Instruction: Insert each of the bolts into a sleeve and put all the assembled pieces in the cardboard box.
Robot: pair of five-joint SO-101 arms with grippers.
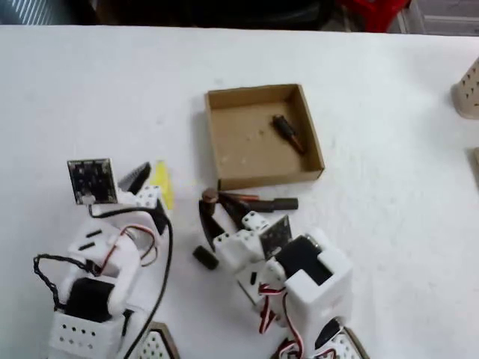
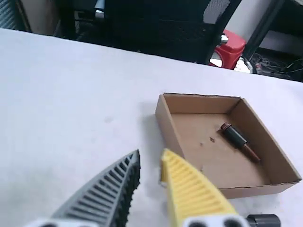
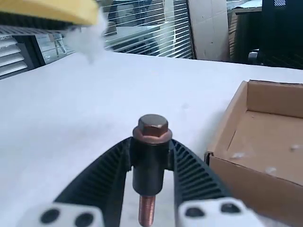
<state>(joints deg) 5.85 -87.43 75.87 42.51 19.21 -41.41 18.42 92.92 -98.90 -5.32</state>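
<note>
The cardboard box stands mid-table with one bolt-in-sleeve piece lying inside; from the left wrist the box and that piece appear too. My right gripper sits just in front of the box's near left corner. It is shut on a black sleeve with a copper bolt through it, hex head on top. Another copper bolt with a black sleeve lies on the table along the box's near wall. My left gripper is left of the box, open and holding nothing.
A loose black sleeve lies on the table beside the right arm. A beige perforated block stands at the far right edge. The white table stretches bare behind and to the left of the box. An office chair stands past the far edge.
</note>
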